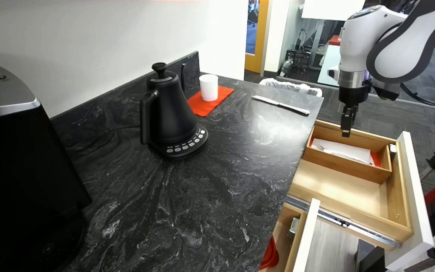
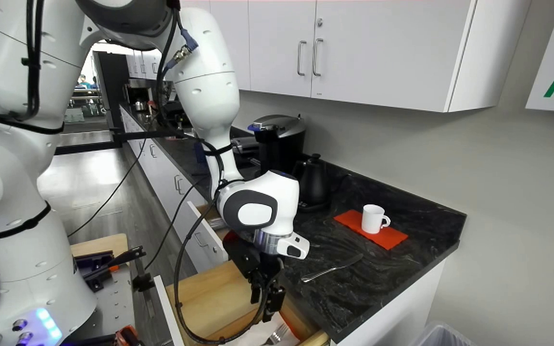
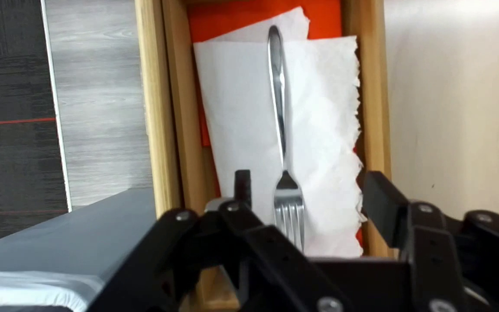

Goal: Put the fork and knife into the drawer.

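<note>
The knife (image 1: 281, 104) on the desk (image 1: 232, 170) looks stiff, light, slick; I'd pinch its handle. The hand (image 3: 312, 195) hangs over the drawer (image 1: 342, 185), jaws apart.

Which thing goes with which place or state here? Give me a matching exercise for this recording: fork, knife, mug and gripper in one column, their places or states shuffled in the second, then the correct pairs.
Column one
1. fork
2. knife
3. mug
4. gripper

Column two
A. standing on a red napkin
B. open, holding nothing
C. lying on white paper inside the drawer
D. lying directly on the dark counter

Right pairs
1-C
2-D
3-A
4-B
</note>
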